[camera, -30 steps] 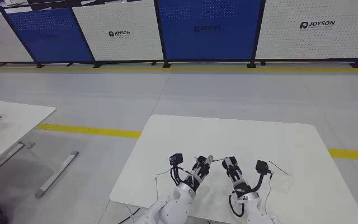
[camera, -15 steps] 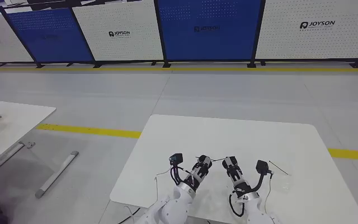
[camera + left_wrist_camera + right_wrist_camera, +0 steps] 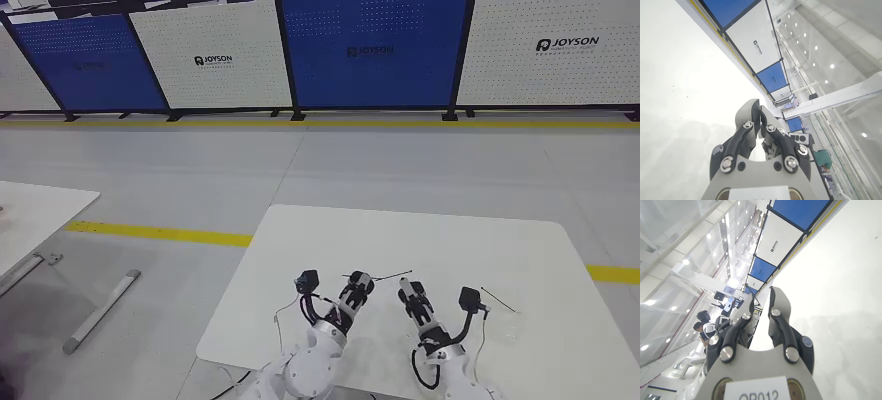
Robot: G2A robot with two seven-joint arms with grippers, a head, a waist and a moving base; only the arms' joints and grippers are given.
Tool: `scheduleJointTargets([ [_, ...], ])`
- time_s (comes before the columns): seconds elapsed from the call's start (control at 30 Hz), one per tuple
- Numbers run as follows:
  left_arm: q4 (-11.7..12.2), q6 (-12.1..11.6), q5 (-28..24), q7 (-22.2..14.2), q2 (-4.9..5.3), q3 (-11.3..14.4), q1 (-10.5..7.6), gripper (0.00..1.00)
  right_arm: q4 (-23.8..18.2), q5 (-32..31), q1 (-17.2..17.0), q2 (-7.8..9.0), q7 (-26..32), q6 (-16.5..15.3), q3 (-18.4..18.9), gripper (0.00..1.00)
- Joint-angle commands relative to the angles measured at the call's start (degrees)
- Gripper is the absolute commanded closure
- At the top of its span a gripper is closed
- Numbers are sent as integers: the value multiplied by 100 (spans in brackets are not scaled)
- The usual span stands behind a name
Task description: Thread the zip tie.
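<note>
Top view: thin black plastic zip tie (image 3: 393, 272) is pinched between closed left gripper (image 3: 362, 283) fingers.
Right gripper (image 3: 761, 293): parted, empty.
Risk: zip tie could be swivelled by loose pinch.

Left gripper (image 3: 760, 109) closed tight; right gripper (image 3: 761, 295) apparently part-open alongside.
</note>
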Motion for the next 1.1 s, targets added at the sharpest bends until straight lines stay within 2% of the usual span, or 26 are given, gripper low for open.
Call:
scheduleJointTargets([
  [0.0,-75,30,-136,25,-2,-54,31,100,-5,42,-59,16,-1,-97,78,0],
  [0.07,-150,84,-189,9,-3,-71,55,100,-41,144,-125,20,-219,-259,174,0],
  [0.17,-235,75,-654,-411,-7,-83,44,100,-27,193,-150,20,-225,-335,173,0],
  [0.43,-235,75,-654,-411,-7,-83,44,100,-30,159,-143,20,-251,-322,181,0],
  [0.5,-250,89,-848,-353,-22,-90,55,100,-18,-299,-89,37,-268,-270,157,0],
  [0.6,-357,158,-1213,-228,-48,-137,59,100,-21,-916,-54,52,-430,-365,96,0],
  [0.7,-489,223,-1549,-165,-61,-216,92,100,-45,-1791,-47,95,-495,-402,75,0],
  [0.8,-590,446,-1796,-85,-71,-288,106,100,-121,-2572,-100,127,-741,-244,87,0],
  [0.9,-624,470,-1967,-85,-83,-307,84,100,-135,-2612,-132,132,-782,-217,106,0],
  [1.07,-624,470,-1967,-85,-83,-307,84,100,-135,-2612,-132,132,-782,-217,106,0],
])
